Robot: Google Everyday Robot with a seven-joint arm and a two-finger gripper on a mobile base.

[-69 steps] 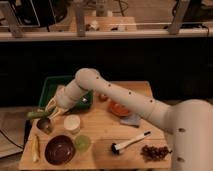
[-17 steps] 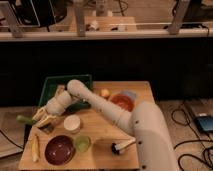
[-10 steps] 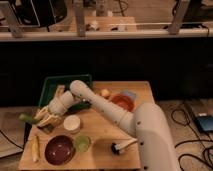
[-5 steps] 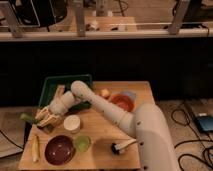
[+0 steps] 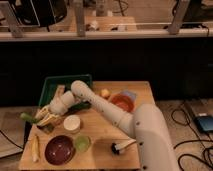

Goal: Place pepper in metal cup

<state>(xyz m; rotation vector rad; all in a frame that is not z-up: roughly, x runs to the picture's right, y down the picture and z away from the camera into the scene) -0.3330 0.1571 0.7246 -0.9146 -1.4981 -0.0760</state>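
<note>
A wooden table (image 5: 109, 144) fills the lower middle of the frame. Across the top runs a pale rail (image 5: 105, 33) on upright posts. Dark cables (image 5: 187, 120) lie on the dim floor at lower right.

The gripper (image 5: 46, 116) sits at the table's left edge.

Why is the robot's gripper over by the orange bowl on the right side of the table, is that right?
Not quite. The camera view shows the gripper at the table's left edge, next to the cream cup, far from the orange bowl.
</note>
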